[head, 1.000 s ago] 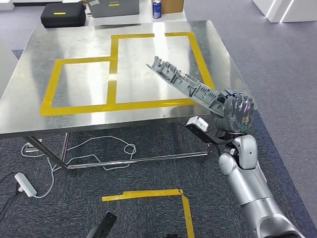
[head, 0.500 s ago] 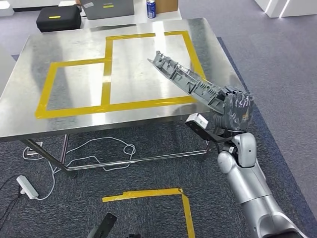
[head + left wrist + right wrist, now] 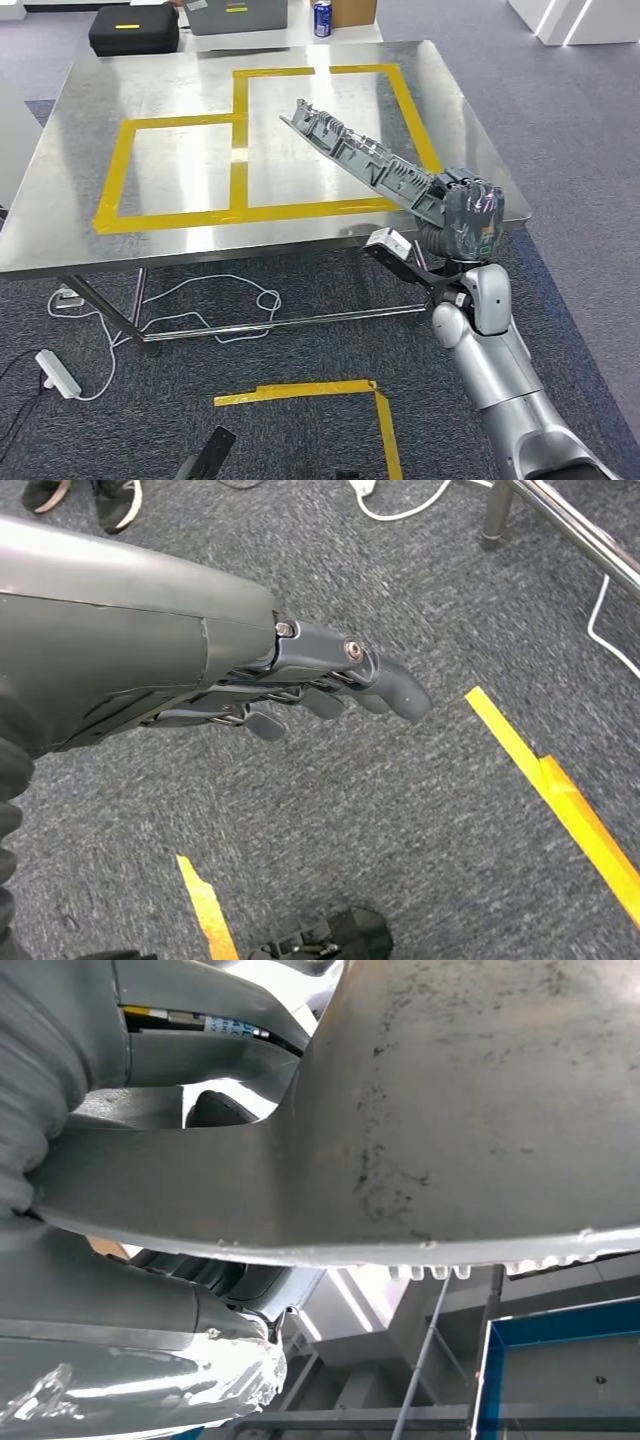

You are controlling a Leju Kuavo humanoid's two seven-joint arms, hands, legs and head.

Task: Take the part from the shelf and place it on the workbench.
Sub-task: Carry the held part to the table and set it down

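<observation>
The right hand [image 3: 466, 212] grips one end of the long grey part [image 3: 355, 160], which slants up and away from the hand, raised above the steel desk [image 3: 68, 210] and its yellow tape outlines [image 3: 238, 160]. The left hand [image 3: 332, 685] hangs over the carpet [image 3: 423, 860], fingers loosely extended, holding nothing.

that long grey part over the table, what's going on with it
The robot's right hand grips one end of the long grey part and holds it tilted above the steel workbench, its far end over the yellow-taped area. It has not been set down yet. The left hand hangs empty above the carpet.
</observation>
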